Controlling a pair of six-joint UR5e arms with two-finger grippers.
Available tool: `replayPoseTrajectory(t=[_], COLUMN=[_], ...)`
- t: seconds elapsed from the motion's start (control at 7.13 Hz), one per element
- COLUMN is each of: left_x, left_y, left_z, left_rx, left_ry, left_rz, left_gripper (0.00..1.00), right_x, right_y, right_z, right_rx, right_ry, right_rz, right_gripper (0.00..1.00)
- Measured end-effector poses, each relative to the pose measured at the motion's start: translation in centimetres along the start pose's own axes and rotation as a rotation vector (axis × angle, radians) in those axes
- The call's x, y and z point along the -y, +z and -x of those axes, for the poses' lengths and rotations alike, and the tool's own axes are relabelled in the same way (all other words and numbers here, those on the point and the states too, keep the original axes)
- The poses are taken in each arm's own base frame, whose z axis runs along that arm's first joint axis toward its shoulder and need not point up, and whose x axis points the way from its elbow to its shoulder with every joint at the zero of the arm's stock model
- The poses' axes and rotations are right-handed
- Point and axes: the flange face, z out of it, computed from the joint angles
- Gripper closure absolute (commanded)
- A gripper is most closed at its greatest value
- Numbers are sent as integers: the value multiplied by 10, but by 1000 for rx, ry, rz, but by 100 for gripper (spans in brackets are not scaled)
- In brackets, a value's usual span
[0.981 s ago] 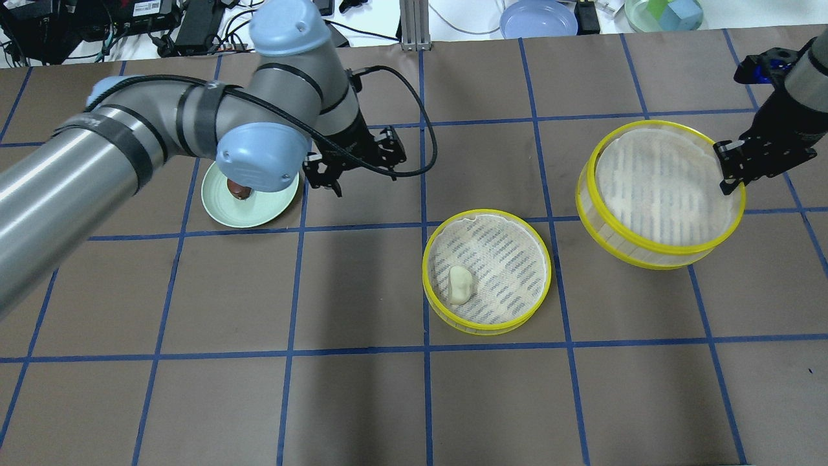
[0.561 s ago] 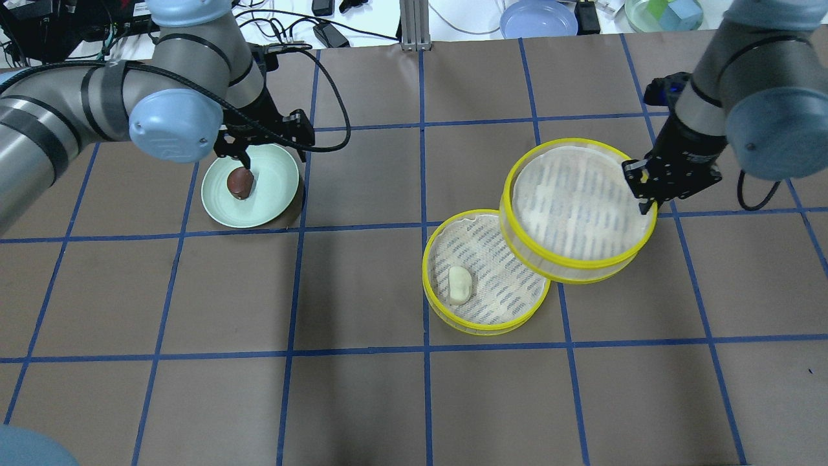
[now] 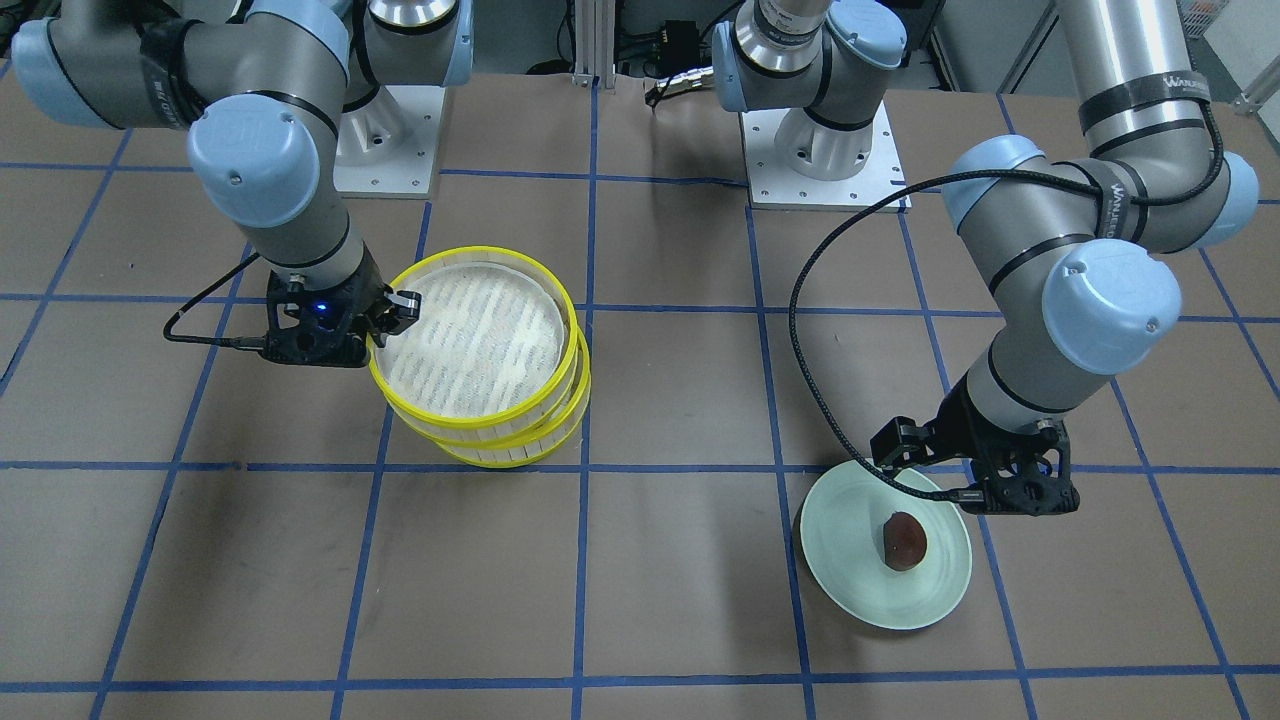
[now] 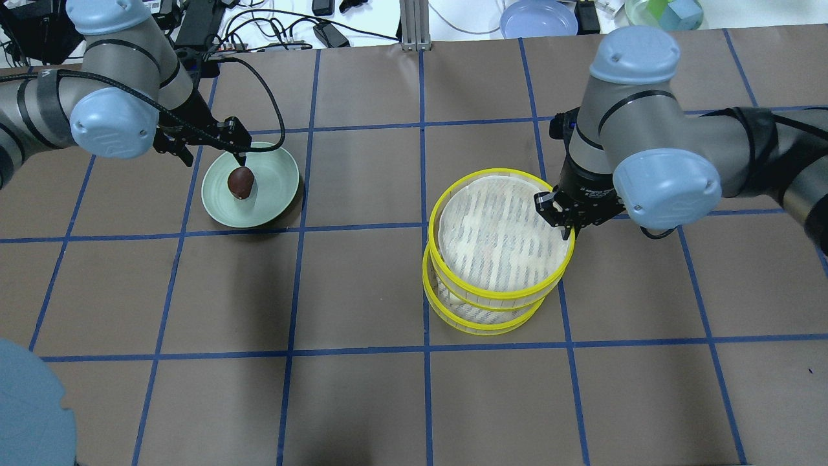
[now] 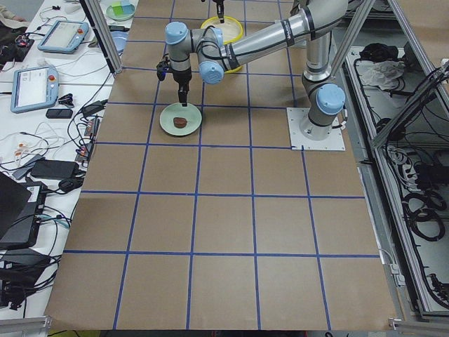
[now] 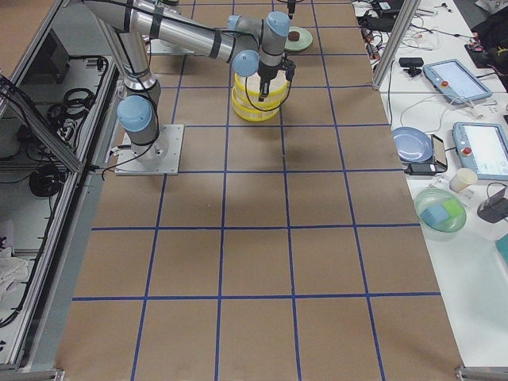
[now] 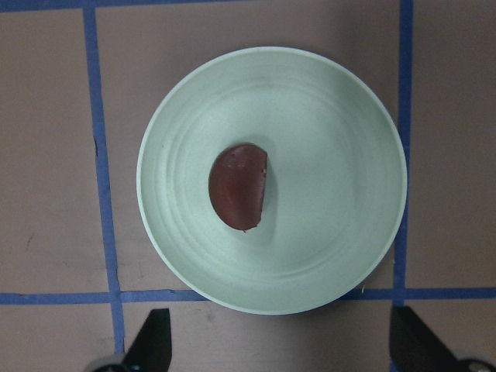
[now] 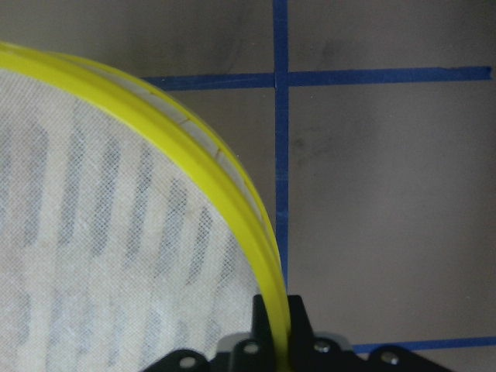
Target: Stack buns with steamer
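Right gripper [image 4: 561, 220] clamping upper steamer tier [image 4: 501, 236] by its rim, holding it askew over lower tier [image 4: 482, 321], seemingly not seated. Left gripper [image 3: 1020, 500] hanging wide open above brown bun [image 4: 240, 182] on green plate [image 4: 278, 188]; bun awaiting pickup.

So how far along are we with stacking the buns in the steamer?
About halfway. The upper tier is over the lower tier, slightly offset, with the right claw clamped on its rim, not released. The cream bun shows in no view, presumably covered underneath. Left to do: the brown bun lies on the green plate, the open left claw over the plate; it has to go into the upper tier.
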Motion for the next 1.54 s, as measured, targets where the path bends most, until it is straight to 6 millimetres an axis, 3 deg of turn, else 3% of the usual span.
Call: replayPoseTrajectory(t=[0.56,1.12,1.26,1.4,1.54], left_x=[23,29,28,27,28], left_y=[60,106,113,118,121], left_z=[6,5,5,5,5], left_rx=[9,2,-1,-5,-7], left_ry=[50,229,246,255,256], left_rz=[-72,-27,-12,0,5], left_gripper=[0,0,22,67,100], right_x=[-7,-3,-4,-5,-6], right_y=[27,34,37,38,39], right_z=[11,12,14,16,17], right_rx=[-20,-30,-32,-34,-36], right_ry=[-22,-27,-32,-37,-40], right_rz=[-3,-31,-26,-24,-22], right_gripper=[100,100,100,100,100])
